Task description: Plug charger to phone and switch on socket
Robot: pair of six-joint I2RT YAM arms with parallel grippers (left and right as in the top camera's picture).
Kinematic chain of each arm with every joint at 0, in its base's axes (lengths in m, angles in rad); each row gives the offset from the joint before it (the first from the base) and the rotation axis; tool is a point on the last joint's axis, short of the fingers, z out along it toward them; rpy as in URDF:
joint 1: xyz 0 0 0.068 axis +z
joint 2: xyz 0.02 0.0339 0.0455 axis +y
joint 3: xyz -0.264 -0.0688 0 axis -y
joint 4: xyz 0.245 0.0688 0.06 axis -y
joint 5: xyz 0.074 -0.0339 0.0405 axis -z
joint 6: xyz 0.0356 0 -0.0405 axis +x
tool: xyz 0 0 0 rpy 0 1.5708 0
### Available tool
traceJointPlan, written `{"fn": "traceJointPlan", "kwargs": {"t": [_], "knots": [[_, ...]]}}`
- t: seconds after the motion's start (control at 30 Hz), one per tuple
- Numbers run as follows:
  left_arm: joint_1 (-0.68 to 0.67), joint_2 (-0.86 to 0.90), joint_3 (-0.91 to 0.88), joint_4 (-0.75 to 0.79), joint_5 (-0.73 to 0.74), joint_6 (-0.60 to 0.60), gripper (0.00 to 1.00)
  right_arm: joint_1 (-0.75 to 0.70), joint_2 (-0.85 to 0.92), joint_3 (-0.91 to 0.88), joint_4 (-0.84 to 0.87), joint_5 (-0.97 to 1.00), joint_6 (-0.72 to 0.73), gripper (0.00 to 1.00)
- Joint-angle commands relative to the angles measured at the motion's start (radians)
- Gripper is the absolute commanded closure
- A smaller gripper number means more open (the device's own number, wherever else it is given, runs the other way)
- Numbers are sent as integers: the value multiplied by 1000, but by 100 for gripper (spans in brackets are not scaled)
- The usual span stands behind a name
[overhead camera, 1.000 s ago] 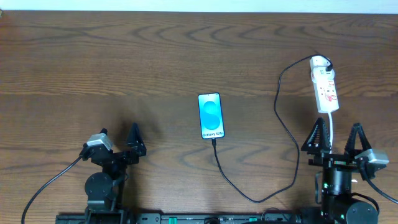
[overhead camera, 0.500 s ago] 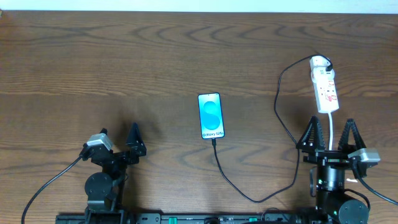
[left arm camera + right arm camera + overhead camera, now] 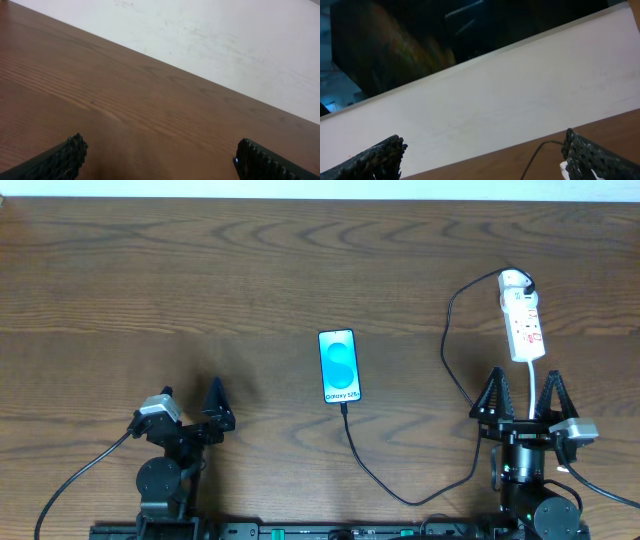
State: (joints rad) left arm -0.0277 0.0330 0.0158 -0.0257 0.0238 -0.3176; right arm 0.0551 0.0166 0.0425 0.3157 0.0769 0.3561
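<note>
The phone (image 3: 338, 366) lies face up mid-table, its blue-teal screen lit. The thin black charger cable (image 3: 372, 470) runs from the phone's near end, where its plug tip (image 3: 343, 407) sits, loops along the front and climbs to the far end of the white power strip (image 3: 522, 320) at the right. My right gripper (image 3: 523, 390) is open, just in front of the strip's near end, over its white cord. A piece of the cable shows in the right wrist view (image 3: 536, 155). My left gripper (image 3: 190, 397) is open and empty at the front left.
The strip's thick white cord (image 3: 536, 385) runs toward the front edge between my right fingers. The wooden table (image 3: 200, 280) ends at a white wall, seen in the left wrist view (image 3: 225, 45).
My right gripper has shifted left and slightly down, and now straddles the strip's white cord. The left arm, phone and cable have not moved.
</note>
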Motion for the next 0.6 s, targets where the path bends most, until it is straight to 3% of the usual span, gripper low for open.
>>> {"fn": "traceJointPlan", "kwargs": {"t": [0.0,0.57], "knots": [[5,4,-12,-47,-17,-1,2,5,-11,-8,7,-8,10,1],[5,4,-12,-47,-17,-1,2,5,-11,-37,34,71,8,1]]}}
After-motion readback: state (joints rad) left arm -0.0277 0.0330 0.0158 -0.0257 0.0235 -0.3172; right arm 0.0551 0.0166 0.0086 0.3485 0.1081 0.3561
